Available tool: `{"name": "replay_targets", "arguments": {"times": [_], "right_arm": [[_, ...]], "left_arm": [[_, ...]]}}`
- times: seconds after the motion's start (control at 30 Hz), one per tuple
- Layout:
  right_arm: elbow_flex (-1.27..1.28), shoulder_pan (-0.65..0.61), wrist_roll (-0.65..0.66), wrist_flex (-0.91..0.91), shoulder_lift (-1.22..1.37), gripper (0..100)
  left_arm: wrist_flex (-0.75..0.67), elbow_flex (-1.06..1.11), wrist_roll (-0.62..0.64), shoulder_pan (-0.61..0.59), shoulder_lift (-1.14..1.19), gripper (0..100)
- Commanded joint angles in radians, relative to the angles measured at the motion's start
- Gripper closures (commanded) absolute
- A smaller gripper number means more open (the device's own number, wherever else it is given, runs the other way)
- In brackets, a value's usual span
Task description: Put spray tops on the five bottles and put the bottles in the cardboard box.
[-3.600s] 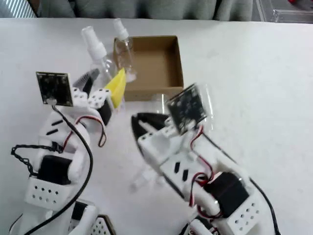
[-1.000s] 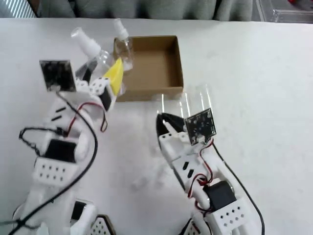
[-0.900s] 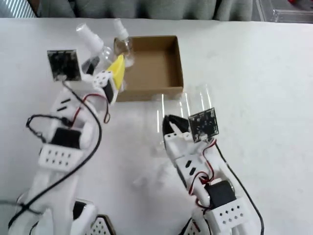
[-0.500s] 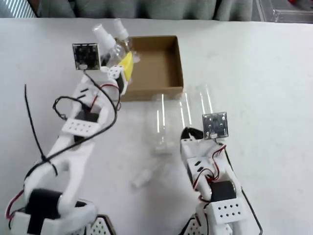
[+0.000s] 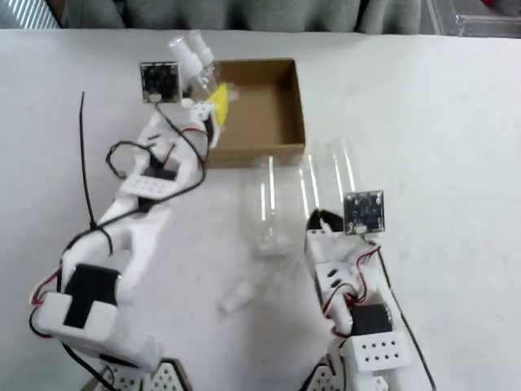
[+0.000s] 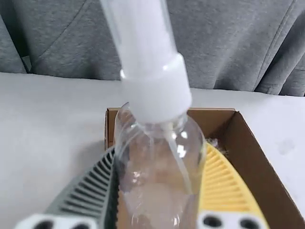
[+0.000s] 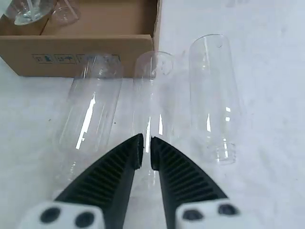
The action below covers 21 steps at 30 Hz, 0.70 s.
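Observation:
A clear bottle (image 6: pixel 157 181) with a white spray top (image 6: pixel 147 67) stands upright in my left gripper (image 6: pixel 160 155), whose grey and yellow fingers are shut on its body. In the high view the left gripper (image 5: pixel 205 96) holds it over the left wall of the cardboard box (image 5: pixel 273 110), beside a second topped bottle (image 5: pixel 203 57) at that corner. Three topless clear bottles (image 7: pixel 152 95) lie side by side in front of the box. My right gripper (image 7: pixel 146 145) hovers shut, just short of the middle one's neck. A loose spray top (image 5: pixel 238 296) lies on the table nearer the front.
Most of the brown floor of the cardboard box (image 7: pixel 119 16) is bare, with two bottle bases (image 7: pixel 28 10) showing at one corner. White table stretches to the right of the lying bottles (image 5: pixel 308 189). Grey fabric hangs behind the table's far edge.
My left arm has stretched forward and right, carrying the topped bottle to the box's left wall. My right arm has pulled back off the lying bottles toward the front.

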Motion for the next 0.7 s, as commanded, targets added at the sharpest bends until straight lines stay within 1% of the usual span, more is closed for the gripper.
{"name": "replay_targets", "arguments": {"times": [0.0, 0.13, 0.47, 0.67], "right_arm": [[0.009, 0.007, 0.003, -0.018, -0.012, 98.4], [0.009, 0.005, 0.003, -0.018, -0.005, 98.4], [0.009, 0.005, 0.003, -0.018, -0.004, 98.4], [0.009, 0.005, 0.003, -0.018, -0.004, 98.4]], "left_arm": [[-0.031, -0.110, 0.005, -0.024, 0.047, 98], [-0.038, -0.150, 0.005, -0.039, 0.102, 98], [-0.327, -0.155, 0.003, -0.036, 0.277, 98], [-0.362, -0.157, 0.003, -0.041, 0.317, 98]]}}
